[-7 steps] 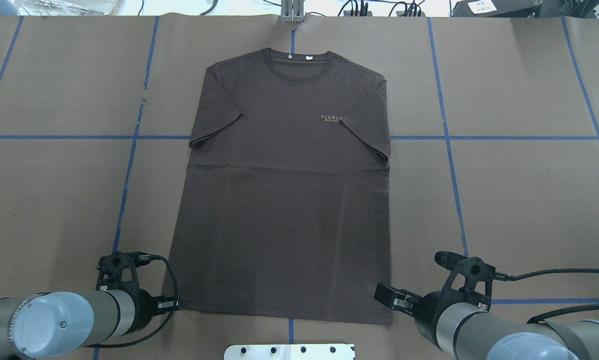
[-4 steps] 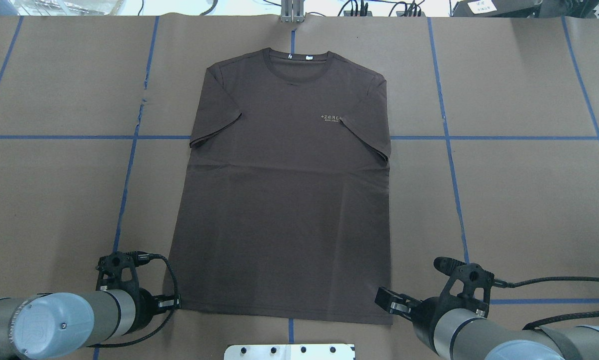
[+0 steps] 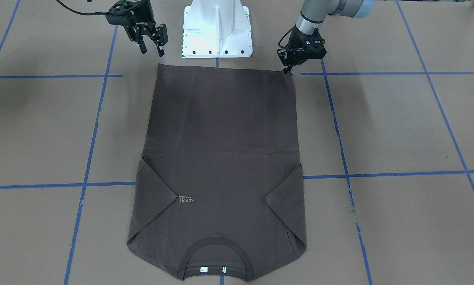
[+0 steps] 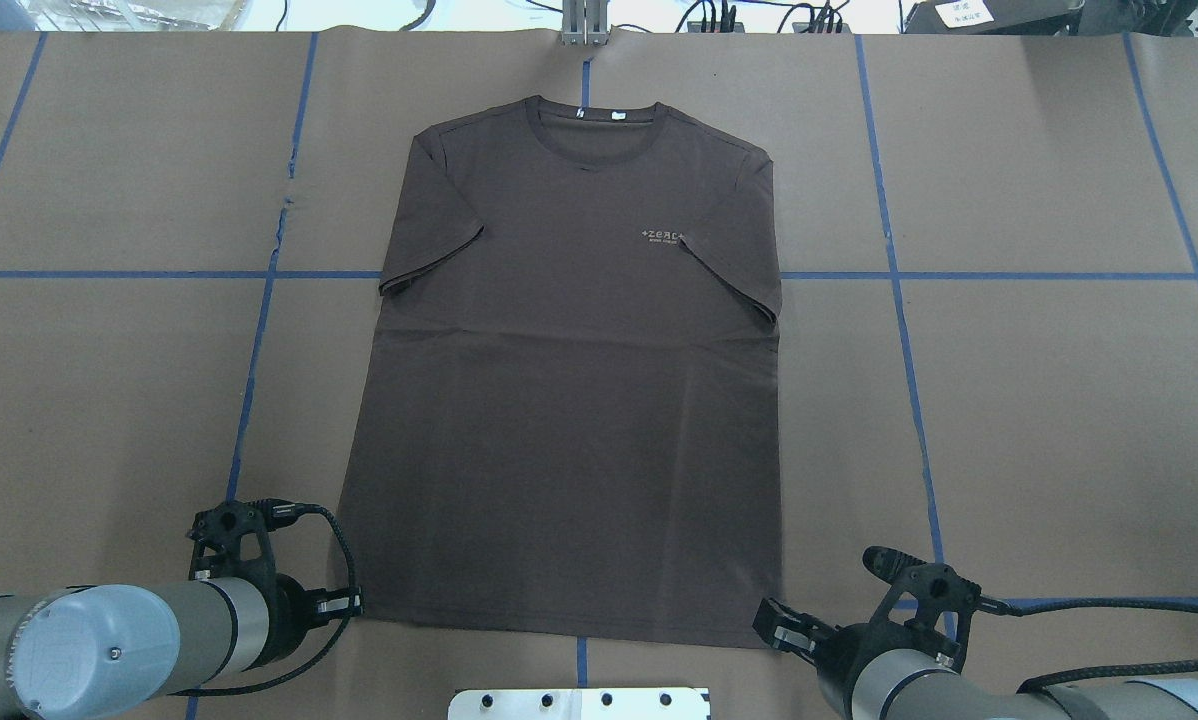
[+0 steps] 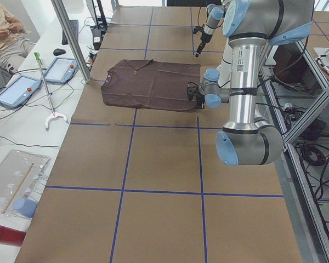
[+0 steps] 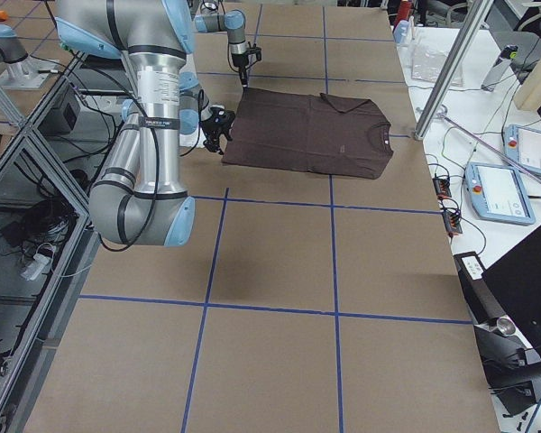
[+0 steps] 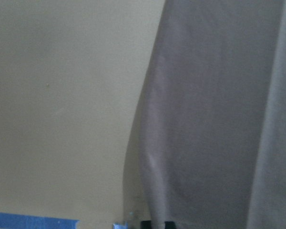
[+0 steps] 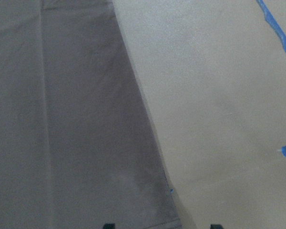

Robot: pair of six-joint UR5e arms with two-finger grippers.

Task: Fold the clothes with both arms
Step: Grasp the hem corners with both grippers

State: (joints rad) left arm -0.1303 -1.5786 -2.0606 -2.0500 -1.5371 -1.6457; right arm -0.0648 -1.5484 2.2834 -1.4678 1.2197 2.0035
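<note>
**Both hem corners: one taken, one to take**

My left gripper (image 4: 347, 603) sits at the near left corner of the shirt (image 4: 569, 400). Its jaws are drawn narrow right on the hem. I judge they have the cloth pinched, though nothing is lifted.

The shirt lies flat, chest up, in the middle of the counter (image 4: 1039, 400). Its collar (image 4: 594, 130) is at the far side and its hem is nearest me.

My right gripper (image 4: 771, 626) is just beside the near right corner with its jaws spread wide, holding nothing.

So this is the grasping step, before the first fold. Next the right gripper must drop onto its corner and close on both layers. Then the two arms should rise together and carry the hem towards the collar. If they rise unevenly, I expect the fold to skew.

The overhead view hides height. The front-facing view shows the right gripper clear of the counter and a little short of the hem. The right wrist camera shows the corner lying between my two fingertips (image 8: 108, 225). The left wrist camera is too close and blurred to confirm the pinch.
</note>
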